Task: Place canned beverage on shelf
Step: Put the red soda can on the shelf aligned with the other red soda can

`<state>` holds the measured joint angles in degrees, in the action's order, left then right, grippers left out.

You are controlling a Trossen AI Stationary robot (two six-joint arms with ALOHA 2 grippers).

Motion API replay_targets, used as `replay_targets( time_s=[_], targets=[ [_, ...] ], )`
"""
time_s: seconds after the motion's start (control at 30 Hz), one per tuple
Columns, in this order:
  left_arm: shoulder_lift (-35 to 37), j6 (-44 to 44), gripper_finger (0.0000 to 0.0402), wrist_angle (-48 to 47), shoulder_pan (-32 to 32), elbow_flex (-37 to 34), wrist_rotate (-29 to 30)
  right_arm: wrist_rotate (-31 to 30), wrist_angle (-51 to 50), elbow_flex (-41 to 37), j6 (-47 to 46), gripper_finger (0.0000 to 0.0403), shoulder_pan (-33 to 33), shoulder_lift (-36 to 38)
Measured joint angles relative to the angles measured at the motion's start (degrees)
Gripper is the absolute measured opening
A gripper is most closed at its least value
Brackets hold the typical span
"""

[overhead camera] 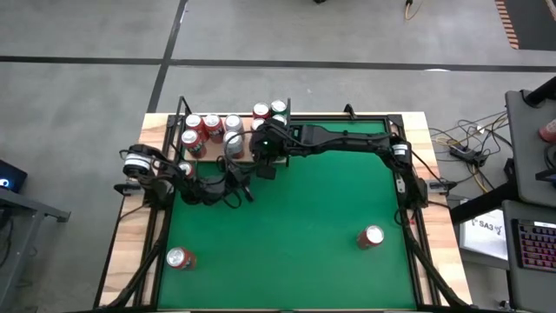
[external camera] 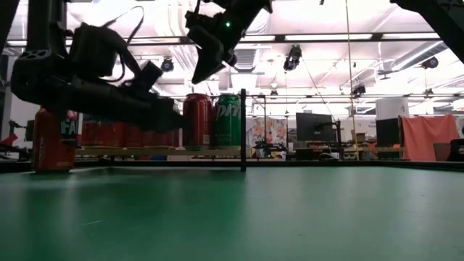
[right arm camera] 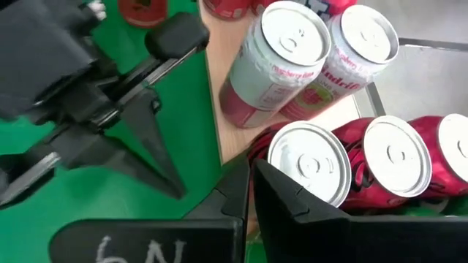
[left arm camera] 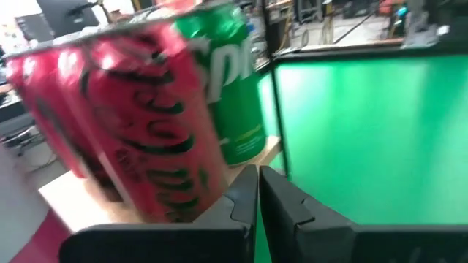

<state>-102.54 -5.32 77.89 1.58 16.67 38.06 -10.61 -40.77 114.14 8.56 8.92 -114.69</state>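
High view shows the green felt desk (overhead camera: 295, 217) with the flat pale wood shelf with thin black upright rods (overhead camera: 211, 155) lying along its far edge, left of centre. A cluster of aluminium beverage cans (overhead camera: 213, 130) stands on that shelf: several red ones, a couple of silver and pink ones, and a green can (overhead camera: 279, 109) at the end nearest the desk's middle. Two more red cans stand well apart from the shelf on the felt near the front edge, one at the left (overhead camera: 180, 258) and one at the right (overhead camera: 372, 236).

The right gripper (overhead camera: 263, 139) reaches across from the right side and hangs above the shelf's end by the green can; its own wrist camera looks down on the silver can tops (right arm camera: 307, 159), and its fingers (right arm camera: 285, 191) are pressed together with nothing between them. The left gripper (overhead camera: 248, 178) sits low over the felt just in front of the shelf. Its wrist camera faces a red can (left arm camera: 157, 124) and the green can (left arm camera: 234, 80) standing side by side on the wood, and its fingers (left arm camera: 281, 201) are likewise closed tight and empty. From desk height, the red and green cans (external camera: 212, 120) stand upright beside a black rod (external camera: 243, 130).
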Motion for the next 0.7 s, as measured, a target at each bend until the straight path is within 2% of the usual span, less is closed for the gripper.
replay_targets(
  time_s=[0.13,0.3,0.53,0.7],
  targets=[
    [3.0,-2.4,0.0000,0.1,3.5,0.0,0.0,0.1,-1.3,1.7,0.2,0.0012,-0.6,0.1],
    [10.0,-7.4,0.0000,0.1,7.9,-0.2,-0.1,0.1,-0.8,2.1,1.0,0.0012,-0.8,0.2],
    [25.3,-15.2,0.0000,-0.6,10.6,-2.9,-0.1,0.1,2.6,1.0,2.0,0.0012,-0.2,0.2],
    [36.3,-20.2,0.0000,-7.3,10.7,-3.3,-0.1,0.2,7.1,0.0,3.3,0.0012,0.7,0.2]
  ],
)
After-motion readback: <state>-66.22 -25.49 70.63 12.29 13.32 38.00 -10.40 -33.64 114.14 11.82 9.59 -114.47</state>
